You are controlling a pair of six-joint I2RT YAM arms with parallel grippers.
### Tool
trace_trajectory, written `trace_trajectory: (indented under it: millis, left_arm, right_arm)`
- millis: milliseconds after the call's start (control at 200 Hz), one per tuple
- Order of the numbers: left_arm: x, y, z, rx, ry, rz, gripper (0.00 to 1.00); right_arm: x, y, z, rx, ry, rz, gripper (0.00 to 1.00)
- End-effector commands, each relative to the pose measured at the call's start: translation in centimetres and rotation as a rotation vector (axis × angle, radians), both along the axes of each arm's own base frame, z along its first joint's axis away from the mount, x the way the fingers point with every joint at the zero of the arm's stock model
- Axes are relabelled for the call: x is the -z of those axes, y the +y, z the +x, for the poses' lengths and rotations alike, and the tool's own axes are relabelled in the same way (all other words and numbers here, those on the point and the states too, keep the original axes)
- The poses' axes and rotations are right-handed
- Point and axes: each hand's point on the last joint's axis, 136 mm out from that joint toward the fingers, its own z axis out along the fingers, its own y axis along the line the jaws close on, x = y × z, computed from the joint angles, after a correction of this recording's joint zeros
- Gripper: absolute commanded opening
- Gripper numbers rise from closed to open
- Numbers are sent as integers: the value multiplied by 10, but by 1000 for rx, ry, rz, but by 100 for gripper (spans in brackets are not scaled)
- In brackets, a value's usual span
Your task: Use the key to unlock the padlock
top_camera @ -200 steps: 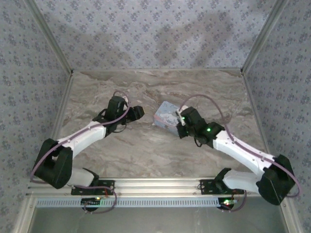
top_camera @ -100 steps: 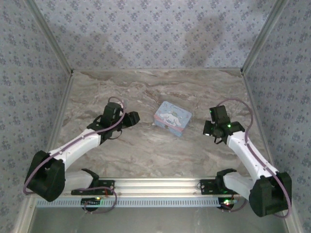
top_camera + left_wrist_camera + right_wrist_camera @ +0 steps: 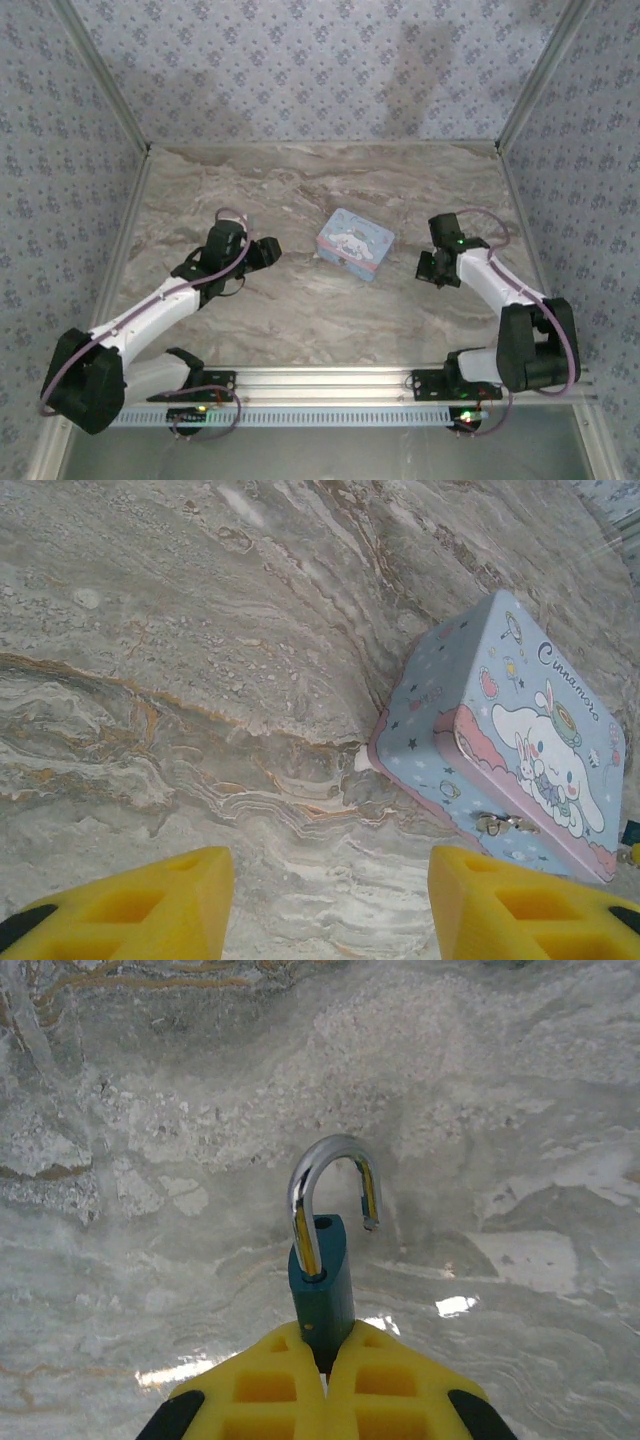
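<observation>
A small teal padlock (image 3: 322,1295) is pinched between my right gripper's (image 3: 325,1345) yellow fingers, and its chrome shackle (image 3: 330,1155) stands swung open with one end free. From above, the right gripper (image 3: 428,268) hovers over the marble to the right of the pale blue cartoon tin box (image 3: 355,243). My left gripper (image 3: 272,248) is left of the tin. Its fingers (image 3: 140,905) are spread over bare marble, so the left gripper (image 3: 330,880) is open with nothing between them. The key is out of view.
The tin box (image 3: 510,730) lies shut, with a small metal latch (image 3: 492,824) on its near side. Patterned walls (image 3: 320,70) close off the back and both sides of the marble table (image 3: 330,310). An aluminium rail (image 3: 330,380) runs along the near edge.
My right gripper has pulled away from the tin's front to the right, with the padlock in it. The left gripper has drawn back a little towards the near left.
</observation>
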Motion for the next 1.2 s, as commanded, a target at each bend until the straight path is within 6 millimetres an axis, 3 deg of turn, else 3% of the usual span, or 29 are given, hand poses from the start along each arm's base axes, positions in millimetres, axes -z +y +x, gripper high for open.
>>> trace_trajectory:
  millis: [0,85,175,395,510,765,800,810,815,820,840,1064,1194]
  left_arm:
    - [-3,4,-4,-5,-14,15,55]
    - [-3,5,-5,-7,-16,18,55]
    - [-2,6,-6,-11,-14,19,55]
    - [-3,8,-7,-19,-18,16,55]
    - [-4,10,-8,-23,-22,22,56]
    - [-12,16,-5,-39,-38,48,63]
    - [-13,20,-3,-50,-39,64,68]
    - [-14,21,-3,-53,-38,70,81]
    - [-14,21,-2,-53,-38,73,89]
    - [-14,22,-2,-54,-37,76,94]
    - [-15,25,-1,-62,-36,88,98]
    - [-39,56,22,-103,-64,258,98]
    - [-56,97,43,-172,-178,521,98]
  right_arm:
    - [-1,2,15,27,-16,28,0]
    - [3,2,17,30,-3,29,0]
    - [5,4,18,34,2,39,8]
    - [2,4,22,33,2,39,17]
    - [-7,4,23,31,-11,42,31]
    - [-39,1,25,27,-75,33,43]
    - [-47,-1,27,27,-97,21,51]
    - [-49,-1,27,26,-103,19,61]
    - [-50,-2,27,26,-106,18,80]
    - [-51,-2,28,25,-110,16,90]
    - [-54,-3,29,26,-123,9,100]
    - [-101,-37,53,99,-293,-169,100]
    - [-131,-69,67,189,-483,-336,100]
